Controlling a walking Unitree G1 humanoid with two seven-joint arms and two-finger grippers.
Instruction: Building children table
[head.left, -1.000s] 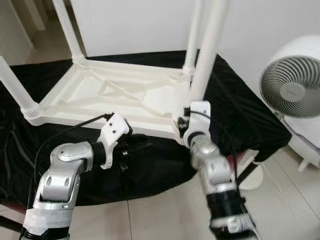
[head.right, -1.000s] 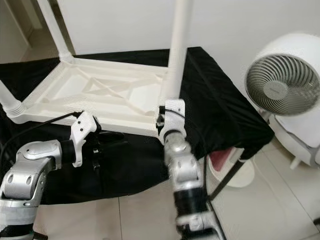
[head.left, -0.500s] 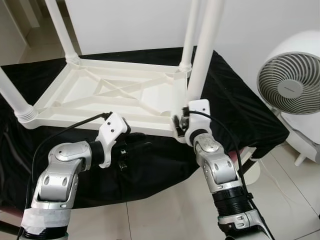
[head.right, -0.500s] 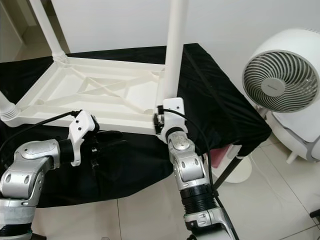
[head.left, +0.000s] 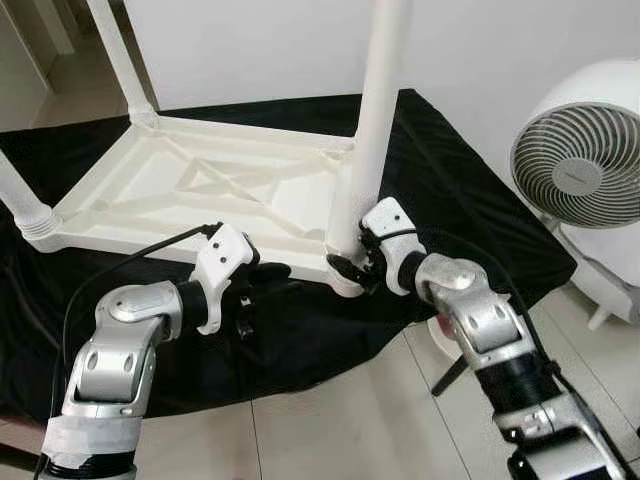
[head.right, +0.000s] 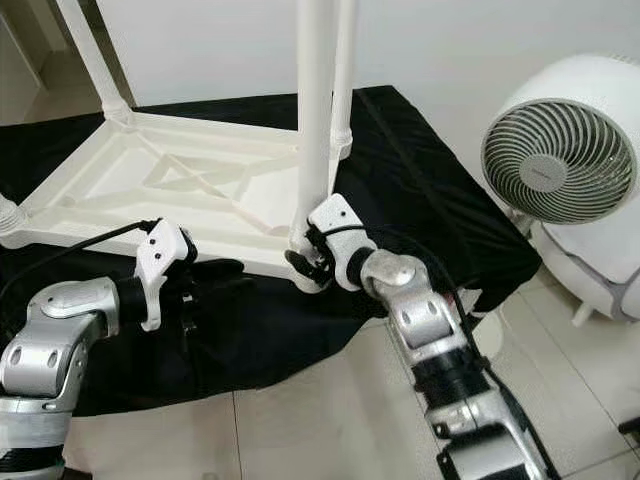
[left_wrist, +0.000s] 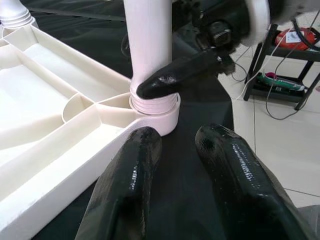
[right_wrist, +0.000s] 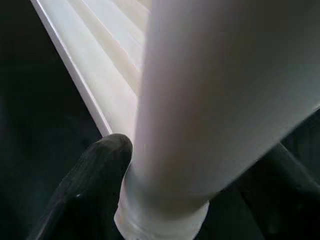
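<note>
Nearest us, our left hand (head.left: 262, 290) hovers over the black cloth-covered worktop (head.left: 470, 230) just short of the table's near rim, its two black fingers (left_wrist: 131, 175) slightly parted and holding nothing. Just beyond, our right hand (head.left: 352, 272) pinches the base of the round white plastic leg (head.left: 375, 120), one fingertip (left_wrist: 165, 82) against the threaded collar where the leg enters the near right corner socket. The upside-down white plastic children's table (head.left: 200, 195) lies on the cloth, its other legs standing up. We judge the leg is being screwed home: keep it upright and turn evenly so it threads straight. A white round fan (head.left: 580, 170) stands beyond on the right.
</note>
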